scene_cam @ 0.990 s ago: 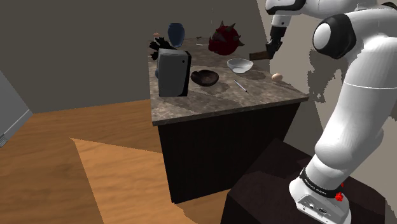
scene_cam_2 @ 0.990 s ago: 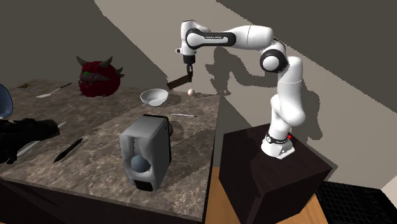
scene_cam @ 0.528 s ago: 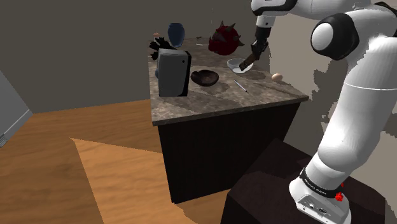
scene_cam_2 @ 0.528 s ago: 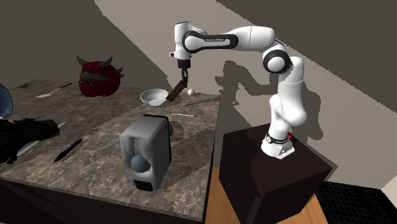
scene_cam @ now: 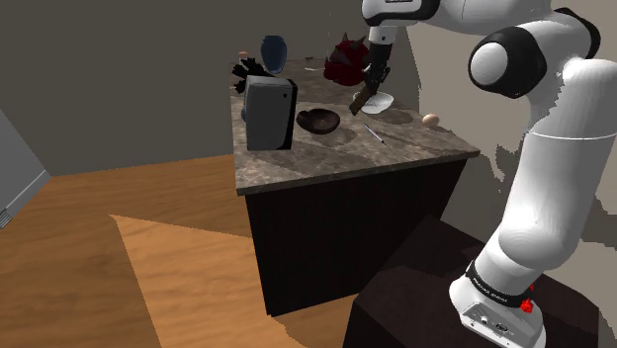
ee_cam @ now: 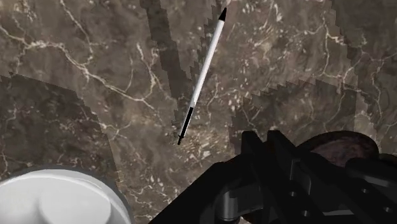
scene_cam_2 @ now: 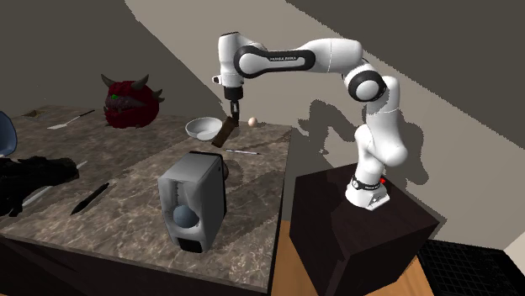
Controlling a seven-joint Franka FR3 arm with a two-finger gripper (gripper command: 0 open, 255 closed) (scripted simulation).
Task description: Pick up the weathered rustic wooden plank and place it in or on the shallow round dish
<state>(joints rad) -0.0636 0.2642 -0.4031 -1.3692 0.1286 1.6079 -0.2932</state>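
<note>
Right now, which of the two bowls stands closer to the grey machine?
The dark brown bowl, right beside the grey machine; the white bowl sits further off, near the claw holding the plank.

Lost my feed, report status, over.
Fingers shut on plank, hanging tilted over counter. Dark dish not reached. Pen lies below, white bowl beside.

In the shoulder view the gripper (scene_cam: 376, 77) and the plank (scene_cam: 363, 100) it held covered part of the white bowl (scene_cam: 384, 101), and the arm (scene_cam: 539, 148) hid one side of the red spiky thing (scene_cam: 341, 63). In the wrist view the white bowl was cut off by the picture's edge, and the dark bowl (ee_cam: 343, 146) was half hidden behind the gripper. In the second exterior view a blue thing (scene_cam_2: 3, 134) was cut off at the left edge.
</note>
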